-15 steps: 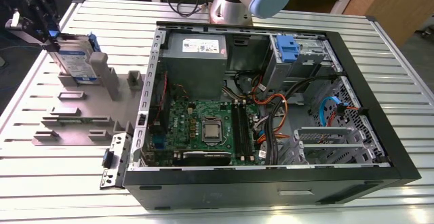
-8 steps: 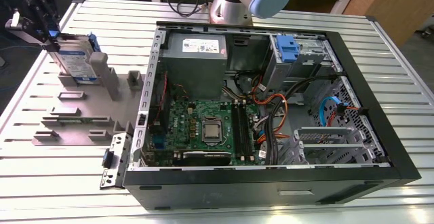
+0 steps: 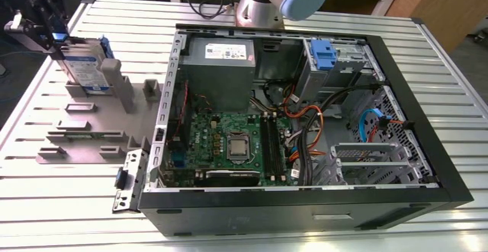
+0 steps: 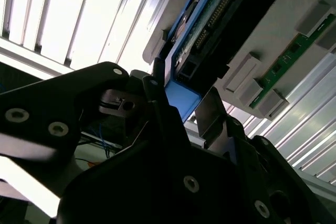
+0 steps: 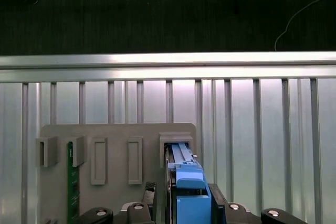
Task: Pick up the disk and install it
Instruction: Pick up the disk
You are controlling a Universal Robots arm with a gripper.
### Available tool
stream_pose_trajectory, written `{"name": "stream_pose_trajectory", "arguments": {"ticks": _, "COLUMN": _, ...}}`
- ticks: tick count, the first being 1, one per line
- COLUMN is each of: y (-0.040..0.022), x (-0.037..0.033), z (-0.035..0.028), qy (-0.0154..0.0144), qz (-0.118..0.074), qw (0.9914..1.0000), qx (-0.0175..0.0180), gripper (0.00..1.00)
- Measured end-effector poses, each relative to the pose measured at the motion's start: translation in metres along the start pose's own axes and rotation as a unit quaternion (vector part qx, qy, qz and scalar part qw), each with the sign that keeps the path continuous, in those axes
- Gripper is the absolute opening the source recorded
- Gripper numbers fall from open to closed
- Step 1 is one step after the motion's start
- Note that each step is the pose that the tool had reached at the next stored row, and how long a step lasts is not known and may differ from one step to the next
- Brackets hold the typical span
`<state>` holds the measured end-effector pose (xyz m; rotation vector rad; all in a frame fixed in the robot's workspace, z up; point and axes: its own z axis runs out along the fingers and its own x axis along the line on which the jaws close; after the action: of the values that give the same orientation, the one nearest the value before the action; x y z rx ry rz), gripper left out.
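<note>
Exterior view, far left: the gripper (image 3: 52, 35) hangs right over the disk (image 3: 86, 69), which stands on edge in a slot of the grey fixture plate (image 3: 134, 109) on the ribbed tabletop (image 3: 46, 206), seated and not lifted. Sliding across to the exterior view's right, the open computer case (image 3: 305, 202) lies well apart from the disk, with the grey power supply (image 3: 217, 58) against its back wall and the arm (image 3: 263, 3) rising behind it. By my reading, the relation that matters is this: the disk sits directly beneath the gripper, thin upper edge presented to it and flat faces upright, while the case lies off to the side. First wrist view looks straight down and adds the alignment. The blue carrier (image 5: 186, 182) of the disk is lined up dead centre under the gripper (image 5: 184, 205), its narrow edge running away across the fixture plate (image 5: 115, 132), and a green board (image 5: 71, 182) stands in another slot well to one side. Second wrist view closes right in: the gripper (image 4: 184, 90) sits astride the blue carrier's corner, and the disk (image 4: 231, 14) turns its dark circuit-board face our way. Clamped, or merely astride? Merely astride, because the gripper is still part open.
</note>
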<state>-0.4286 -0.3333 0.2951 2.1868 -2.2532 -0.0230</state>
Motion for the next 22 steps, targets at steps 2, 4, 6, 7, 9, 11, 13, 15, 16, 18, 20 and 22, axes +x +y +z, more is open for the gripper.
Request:
{"name": "stream_pose_trajectory", "arguments": {"ticks": 2, "y": 0.0, "x": 0.0, "z": 0.0011, "qy": 0.0, "qz": 0.0, "qw": 1.0, "qx": 0.0001, "gripper": 0.5}}
{"name": "stream_pose_trajectory", "arguments": {"ticks": 4, "y": 0.0, "x": 0.0, "z": 0.0021, "qy": 0.0, "qz": 0.0, "qw": 1.0, "qx": 0.0, "gripper": 0.5}}
{"name": "stream_pose_trajectory", "arguments": {"ticks": 6, "y": 0.0, "x": 0.0, "z": 0.003, "qy": 0.0001, "qz": 0.0, "qw": 1.0, "qx": -0.0001, "gripper": 0.5}}
{"name": "stream_pose_trajectory", "arguments": {"ticks": 7, "y": 0.0, "x": 0.0, "z": 0.0033, "qy": 0.0001, "qz": 0.0, "qw": 1.0, "qx": -0.0001, "gripper": 0.5}}
{"name": "stream_pose_trajectory", "arguments": {"ticks": 9, "y": 0.0, "x": 0.0, "z": 0.0042, "qy": 0.0, "qz": 0.0, "qw": 1.0, "qx": -0.0001, "gripper": 0.42}}
{"name": "stream_pose_trajectory", "arguments": {"ticks": 11, "y": 0.0, "x": 0.0, "z": 0.0044, "qy": 0.0, "qz": 0.0, "qw": 1.0, "qx": -0.0001, "gripper": 0.42}}
{"name": "stream_pose_trajectory", "arguments": {"ticks": 13, "y": 0.0, "x": 0.0, "z": 0.0046, "qy": 0.0001, "qz": 0.0, "qw": 1.0, "qx": -0.0002, "gripper": 0.4}}
{"name": "stream_pose_trajectory", "arguments": {"ticks": 15, "y": 0.0, "x": 0.0001, "z": 0.0048, "qy": 0.0001, "qz": 0.0, "qw": 1.0, "qx": -0.0001, "gripper": 0.36}}
{"name": "stream_pose_trajectory", "arguments": {"ticks": 16, "y": 0.0, "x": 0.0, "z": 0.0049, "qy": 0.0001, "qz": 0.0, "qw": 1.0, "qx": -0.0001, "gripper": 0.36}}
{"name": "stream_pose_trajectory", "arguments": {"ticks": 18, "y": 0.0, "x": 0.0, "z": 0.0051, "qy": 0.0001, "qz": 0.0, "qw": 1.0, "qx": -0.0001, "gripper": 0.36}}
{"name": "stream_pose_trajectory", "arguments": {"ticks": 20, "y": 0.0, "x": 0.0001, "z": 0.0053, "qy": 0.0001, "qz": 0.0, "qw": 1.0, "qx": -0.0001, "gripper": 0.36}}
{"name": "stream_pose_trajectory", "arguments": {"ticks": 22, "y": 0.0, "x": 0.0001, "z": 0.0056, "qy": 0.0001, "qz": 0.0, "qw": 1.0, "qx": -0.0001, "gripper": 0.36}}
